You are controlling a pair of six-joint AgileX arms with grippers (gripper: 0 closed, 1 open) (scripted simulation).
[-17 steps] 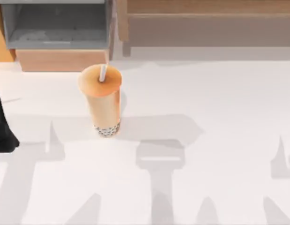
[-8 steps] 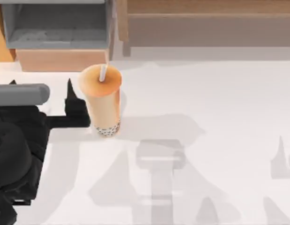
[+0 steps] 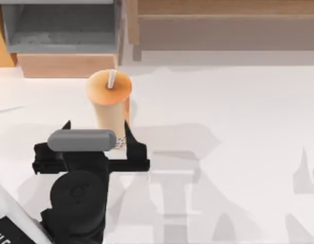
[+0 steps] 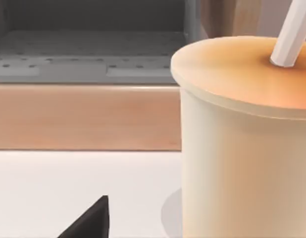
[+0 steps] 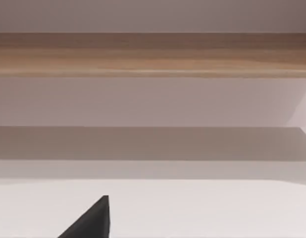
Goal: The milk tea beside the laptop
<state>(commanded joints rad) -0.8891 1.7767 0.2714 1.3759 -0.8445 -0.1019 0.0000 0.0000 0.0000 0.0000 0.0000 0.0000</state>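
Observation:
The milk tea (image 3: pixel 110 104) stands upright at the table's back left: a tan cup with an orange lid, a white straw and dark pearls at its base. My left gripper (image 3: pixel 96 127) is open just in front of it. Its two black fingers point at the cup's lower part, which lies nearer the right finger. The milk tea (image 4: pixel 242 148) looms close in the left wrist view, past one black fingertip (image 4: pixel 91 220). A grey shell with a dotted deck (image 3: pixel 60 30) sits behind the cup; I cannot tell whether it is the laptop. One fingertip (image 5: pixel 91 220) of my right gripper shows over bare table.
The grey shell rests on a wooden block (image 3: pixel 65 65) at the back left. A long wooden shelf (image 3: pixel 223 20) runs along the back right. The white tabletop (image 3: pixel 238 152) stretches to the right of the cup.
My left arm has swung from the left of the cup round to its near side. The open fingers now face the cup's base. The milk tea has not moved.

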